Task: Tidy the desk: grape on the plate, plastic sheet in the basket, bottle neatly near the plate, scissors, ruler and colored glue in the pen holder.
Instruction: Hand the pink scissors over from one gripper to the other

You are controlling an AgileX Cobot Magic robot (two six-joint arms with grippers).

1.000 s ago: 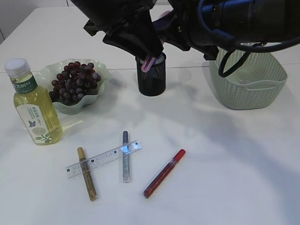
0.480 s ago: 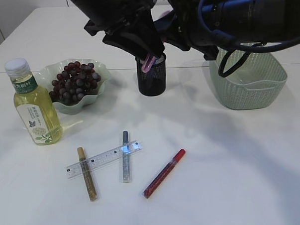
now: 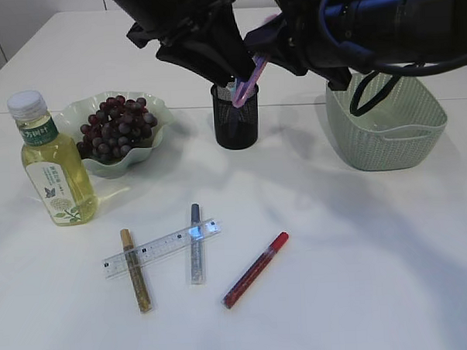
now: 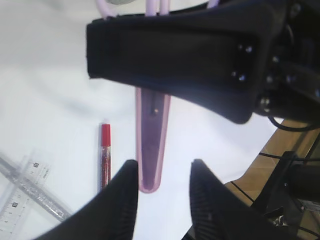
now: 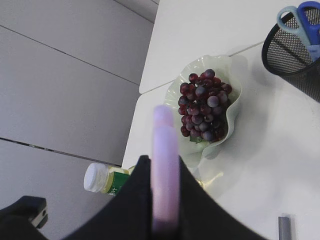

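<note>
Exterior view: slim translucent pink scissors [image 3: 246, 80] above black mesh pen holder [image 3: 236, 121].

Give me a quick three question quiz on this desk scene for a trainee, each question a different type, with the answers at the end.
1. True or false: the grapes already lie on the plate.
2. Multiple choice: which glue pen lies apart from the ruler, not crossed by it? A) gold B) silver C) red
3. Fill in the blank: the blue scissors stand in the ____.

Key: 1 true; 2 C; 3 pen holder.
</note>
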